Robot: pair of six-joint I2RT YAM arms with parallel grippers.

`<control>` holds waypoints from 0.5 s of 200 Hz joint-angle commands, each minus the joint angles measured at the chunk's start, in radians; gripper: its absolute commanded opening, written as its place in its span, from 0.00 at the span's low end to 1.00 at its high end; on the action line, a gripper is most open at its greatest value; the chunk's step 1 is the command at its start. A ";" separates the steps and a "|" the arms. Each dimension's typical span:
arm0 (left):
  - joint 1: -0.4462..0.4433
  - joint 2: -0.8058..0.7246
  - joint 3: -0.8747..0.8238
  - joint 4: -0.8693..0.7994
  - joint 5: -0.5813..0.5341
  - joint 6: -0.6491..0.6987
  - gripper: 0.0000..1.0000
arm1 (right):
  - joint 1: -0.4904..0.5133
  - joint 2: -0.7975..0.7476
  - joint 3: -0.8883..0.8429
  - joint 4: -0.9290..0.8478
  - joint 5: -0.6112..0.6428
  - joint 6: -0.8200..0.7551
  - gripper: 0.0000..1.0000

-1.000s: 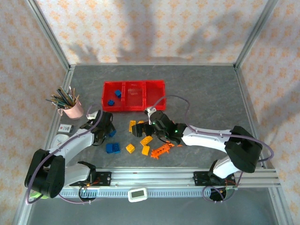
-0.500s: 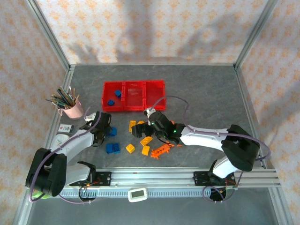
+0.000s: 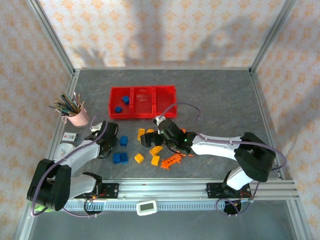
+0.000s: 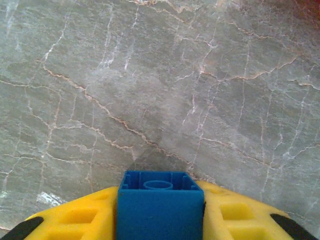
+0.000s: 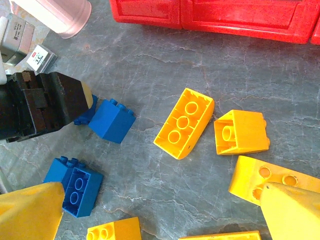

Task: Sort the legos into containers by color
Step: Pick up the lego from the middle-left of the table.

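The left wrist view alone shows the left gripper [image 4: 160,197] pinched shut on a blue brick [image 4: 159,212], bottom centre; a second ago its jaws stood wider. Overhead, mid-frame, the right gripper [image 3: 159,134] gapes empty above yellow legos [image 3: 156,149], below the red containers [image 3: 165,102].

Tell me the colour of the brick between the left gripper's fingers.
The brick is blue; the left wrist view shows it best.

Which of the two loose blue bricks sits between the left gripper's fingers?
The smaller blue brick, clamped in the left gripper; the larger blue brick lies apart, nearer the arm bases.
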 commanded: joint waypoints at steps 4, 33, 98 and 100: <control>0.009 -0.023 0.011 -0.011 -0.017 0.003 0.33 | 0.007 -0.015 0.019 0.022 0.008 0.010 1.00; 0.009 -0.069 0.058 -0.040 -0.013 0.027 0.32 | 0.002 -0.033 0.044 0.015 -0.001 0.017 1.00; 0.009 -0.005 0.308 -0.027 -0.031 0.141 0.32 | -0.083 -0.073 0.082 0.008 0.029 0.032 1.00; 0.008 0.004 0.318 -0.025 -0.035 0.144 0.32 | -0.086 -0.071 0.082 0.008 0.030 0.032 1.00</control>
